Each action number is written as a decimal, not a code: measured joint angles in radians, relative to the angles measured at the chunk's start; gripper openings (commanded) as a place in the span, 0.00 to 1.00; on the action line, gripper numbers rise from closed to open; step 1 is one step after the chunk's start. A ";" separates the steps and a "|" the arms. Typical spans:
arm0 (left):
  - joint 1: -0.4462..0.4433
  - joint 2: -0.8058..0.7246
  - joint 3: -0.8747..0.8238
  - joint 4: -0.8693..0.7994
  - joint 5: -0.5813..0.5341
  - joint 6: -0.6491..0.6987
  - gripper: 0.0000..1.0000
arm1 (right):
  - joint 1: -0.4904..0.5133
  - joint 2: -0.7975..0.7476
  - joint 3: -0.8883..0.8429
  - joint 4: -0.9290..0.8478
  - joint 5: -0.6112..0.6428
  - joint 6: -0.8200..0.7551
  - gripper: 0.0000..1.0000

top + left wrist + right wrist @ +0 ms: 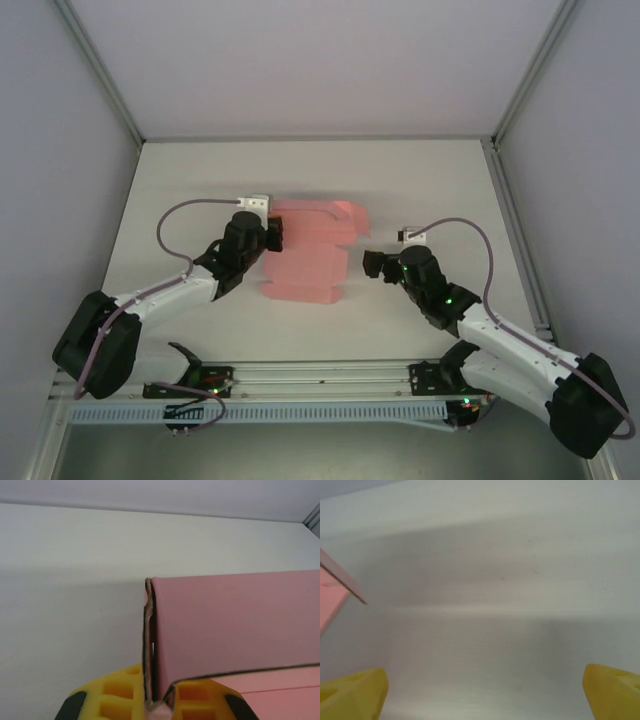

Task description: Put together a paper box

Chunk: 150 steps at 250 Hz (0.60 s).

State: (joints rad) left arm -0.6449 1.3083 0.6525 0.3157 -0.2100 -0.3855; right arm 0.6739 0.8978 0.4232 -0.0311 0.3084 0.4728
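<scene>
Left gripper [156, 702] clamped on upright flap of pale pink thin-card paper box [235, 625]; right gripper [482, 692] wide apart, empty; pinch point cropped.

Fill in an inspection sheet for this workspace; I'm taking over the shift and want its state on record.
Surface: white table, matte.
Job's things: pink paper box, partly folded, one flap raised.
Clutter: nothing seen.
Grippers: left gripper shut on the box's raised flap; right gripper open, holding nothing, beside the box's right edge.
Cables: purple cables loop off each wrist, untangled.
Surroundings: pale walls, metal frame posts, rail at the near edge.
</scene>
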 measured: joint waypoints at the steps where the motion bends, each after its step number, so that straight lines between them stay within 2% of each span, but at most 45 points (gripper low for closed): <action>1: 0.000 0.000 0.000 0.000 0.000 0.000 0.00 | 0.000 0.001 0.000 0.000 0.002 0.000 1.00; 39: 0.000 0.000 0.000 -0.003 0.000 0.003 0.00 | 0.000 0.049 0.000 0.024 0.041 0.010 1.00; 150: 0.002 0.001 0.000 -0.003 0.000 0.006 0.00 | 0.000 0.257 0.048 0.211 0.014 0.007 1.00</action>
State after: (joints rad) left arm -0.6430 1.3090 0.6525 0.3126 -0.2096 -0.3794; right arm 0.6739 1.1553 0.4713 0.1799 0.3225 0.4801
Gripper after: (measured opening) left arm 0.048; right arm 0.998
